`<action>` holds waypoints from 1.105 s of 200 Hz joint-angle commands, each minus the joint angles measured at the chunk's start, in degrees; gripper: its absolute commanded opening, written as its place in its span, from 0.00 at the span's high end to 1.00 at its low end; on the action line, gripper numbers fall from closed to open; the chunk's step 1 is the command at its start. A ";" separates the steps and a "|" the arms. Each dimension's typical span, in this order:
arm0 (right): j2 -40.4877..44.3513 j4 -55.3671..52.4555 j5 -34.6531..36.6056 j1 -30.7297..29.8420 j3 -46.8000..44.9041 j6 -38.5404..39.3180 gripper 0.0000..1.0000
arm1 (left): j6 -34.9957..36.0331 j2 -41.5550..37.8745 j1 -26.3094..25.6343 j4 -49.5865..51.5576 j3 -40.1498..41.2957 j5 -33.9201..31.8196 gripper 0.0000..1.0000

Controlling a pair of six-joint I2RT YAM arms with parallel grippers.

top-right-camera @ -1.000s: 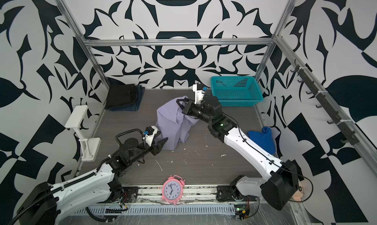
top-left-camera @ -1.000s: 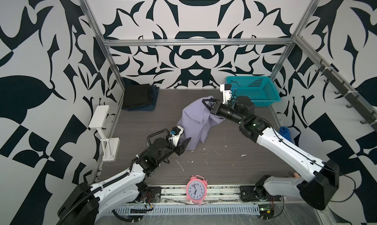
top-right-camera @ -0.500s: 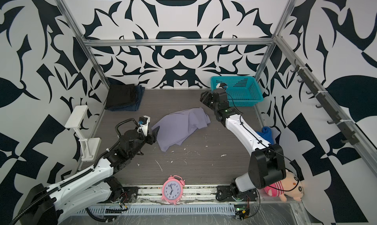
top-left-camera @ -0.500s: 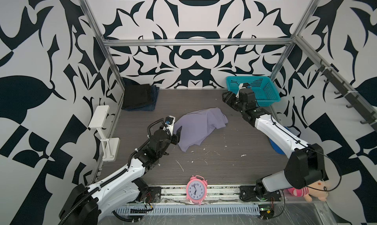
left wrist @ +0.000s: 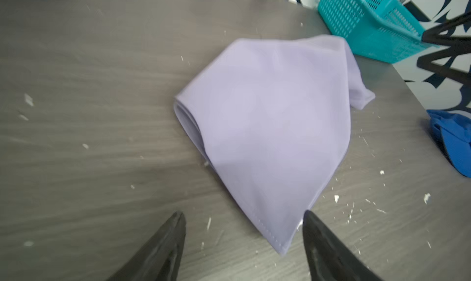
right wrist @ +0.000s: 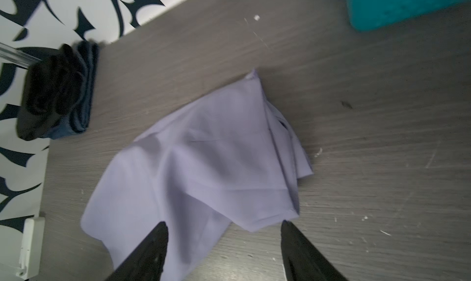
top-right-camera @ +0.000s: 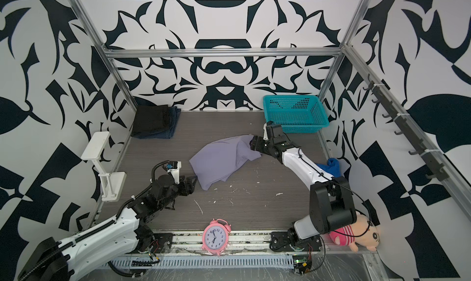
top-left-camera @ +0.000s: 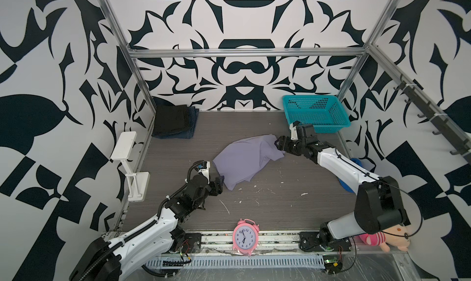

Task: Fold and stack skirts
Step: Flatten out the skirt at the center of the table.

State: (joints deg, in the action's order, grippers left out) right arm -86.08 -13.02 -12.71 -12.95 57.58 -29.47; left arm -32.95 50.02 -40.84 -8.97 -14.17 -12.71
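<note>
Both my grippers gape wide and hold nothing. In the wrist view the left gripper (left wrist: 243,217) has its tips apart with the skirt's pointed corner lying just ahead, between them and not pinched. The right gripper (right wrist: 224,223) is the same: cloth runs under the gap and there is no grip.

The lavender skirt (top-left-camera: 251,160) lies mid-table (top-left-camera: 280,216), loosely doubled over and rumpled. Its long axis is diagonal in both top views, from the near-left end by my left jaws to the far-right end by my right jaws. The narrow point aims at the left arm. The bunched, creased end sits at the right arm, near the teal basket (top-left-camera: 314,114).

The black skirt (top-left-camera: 173,120) sits folded on top of the denim skirt (top-left-camera: 192,124) in the far left corner, well apart from the lavender one.

My read is that the fold on the lavender skirt is unfinished.

- Take both end corners low, catching every layer.
- Pull taut along the diagonal to kill the creases at the right end.
- Fold across the long axis, not along it.
- Don't drag the cloth through the white debris.
- Then carry it to the black-on-denim pile.
</note>
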 commanded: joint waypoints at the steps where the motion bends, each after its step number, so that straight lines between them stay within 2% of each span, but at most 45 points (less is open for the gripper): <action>1: -1.64 2.75 -6.78 3.24 -1.28 3.66 0.26 | -4.98 5.25 -0.03 -8.07 0.65 5.80 0.23; 61: -6.53 10.43 -9.61 5.82 -4.43 2.97 0.26 | -5.23 22.13 -4.24 -15.83 -2.33 10.46 0.24; 67: -7.32 12.00 -10.25 6.13 -4.88 2.45 0.26 | -5.37 23.08 -4.25 -16.71 -2.35 10.76 0.28; 84: -9.74 16.26 -13.40 6.45 -5.11 0.65 0.33 | -5.06 26.12 -4.25 -18.15 -2.76 11.24 0.49; 98: -11.23 18.07 -15.81 6.44 -4.79 -0.42 0.43 | -5.02 26.19 -4.25 -16.62 -3.44 10.27 0.69; 108: -11.71 18.98 -16.42 6.38 -4.85 -0.95 0.50 | -4.97 25.33 -4.25 -14.64 -3.93 9.19 0.79; 125: -11.44 19.29 -16.31 6.44 -5.07 -0.87 0.56 | -4.66 21.40 -4.25 -11.51 -3.89 7.09 0.84; 137: -10.71 18.23 -15.30 6.45 -5.28 -0.16 0.62 | -4.58 17.72 -4.25 -9.17 -3.36 4.98 0.93; 145: -10.14 17.40 -14.69 6.42 -5.36 0.03 0.70 | -4.40 14.93 -4.25 -7.26 -3.03 3.26 0.96; 152: -9.63 16.96 -14.55 6.44 -5.37 -0.01 0.80 | -4.28 12.35 -4.25 -5.36 -2.81 1.68 1.00; 170: -8.14 16.48 -15.77 6.45 -5.53 -0.33 0.85 | -2.51 5.66 -4.16 0.52 -3.07 -1.38 1.00; 179: -7.35 16.16 -16.14 6.44 -5.69 -0.72 0.92 | -1.44 2.46 -4.16 2.91 -3.22 -2.84 1.00; 193: -6.12 15.50 -16.14 6.42 -5.99 -1.33 0.91 | 0.20 -1.69 -4.07 5.76 -3.74 -4.01 1.00; 207: -5.33 14.00 -16.35 6.44 -6.06 -1.21 0.77 | 1.25 -4.82 -3.97 8.73 -4.45 -5.46 1.00; 221: -4.98 13.54 -17.45 6.44 -6.47 -1.20 0.74 | 2.29 -6.72 -3.94 10.42 -4.70 -6.38 1.00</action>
State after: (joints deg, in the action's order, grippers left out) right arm -93.17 1.74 -28.05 -6.59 51.55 -30.59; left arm -33.39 46.37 -45.01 -5.82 -17.08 -14.85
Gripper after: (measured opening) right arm 0.234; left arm 0.060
